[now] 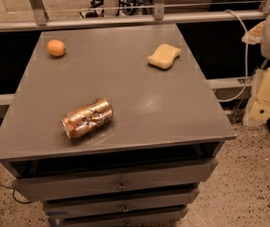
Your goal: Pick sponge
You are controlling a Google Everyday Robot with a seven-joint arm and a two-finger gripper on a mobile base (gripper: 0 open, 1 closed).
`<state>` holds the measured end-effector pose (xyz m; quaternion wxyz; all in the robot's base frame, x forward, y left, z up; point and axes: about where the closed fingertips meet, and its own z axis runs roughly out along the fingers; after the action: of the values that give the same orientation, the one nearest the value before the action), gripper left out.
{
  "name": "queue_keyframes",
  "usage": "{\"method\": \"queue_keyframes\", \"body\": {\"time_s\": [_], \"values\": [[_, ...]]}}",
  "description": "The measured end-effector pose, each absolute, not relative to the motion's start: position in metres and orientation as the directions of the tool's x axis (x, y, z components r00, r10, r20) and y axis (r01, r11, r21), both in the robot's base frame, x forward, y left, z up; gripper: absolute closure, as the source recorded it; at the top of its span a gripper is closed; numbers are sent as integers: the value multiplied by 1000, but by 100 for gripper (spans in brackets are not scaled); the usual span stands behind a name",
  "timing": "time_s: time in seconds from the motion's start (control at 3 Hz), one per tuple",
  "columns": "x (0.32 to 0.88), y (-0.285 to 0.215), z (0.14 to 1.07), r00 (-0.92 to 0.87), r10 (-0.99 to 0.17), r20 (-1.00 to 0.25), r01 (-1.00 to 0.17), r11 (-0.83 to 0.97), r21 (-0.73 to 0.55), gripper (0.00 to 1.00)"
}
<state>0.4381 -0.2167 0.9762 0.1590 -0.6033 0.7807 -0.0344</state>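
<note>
Pale yellow foam, the sponge (164, 56) lies flat at the far right of the grey worktop (139, 103), with nothing touching it. A drink can (86, 117) lies on its side near the front and a small orange fruit (56, 47) sits far left, both well apart from it. The gripper (267, 98) hangs off the worktop's right edge. Whether its jaws are open, I cannot tell. By my judgement, approach, grasp and lift all remain.

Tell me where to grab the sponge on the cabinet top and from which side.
I'd grip the sponge across its pinched-in waist, coming straight down from above: it lies flat on the cabinet top, far right, and the waist is narrowest. The gripper is in view.
</note>
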Motion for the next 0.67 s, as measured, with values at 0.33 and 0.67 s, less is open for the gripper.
{"method": "queue_keyframes", "body": {"time_s": [0.33, 0.67], "values": [[438, -217, 976, -221, -953, -207, -931, 270, -246, 0], [445, -211, 971, -212, -948, -237, -934, 268, -237, 0]]}}
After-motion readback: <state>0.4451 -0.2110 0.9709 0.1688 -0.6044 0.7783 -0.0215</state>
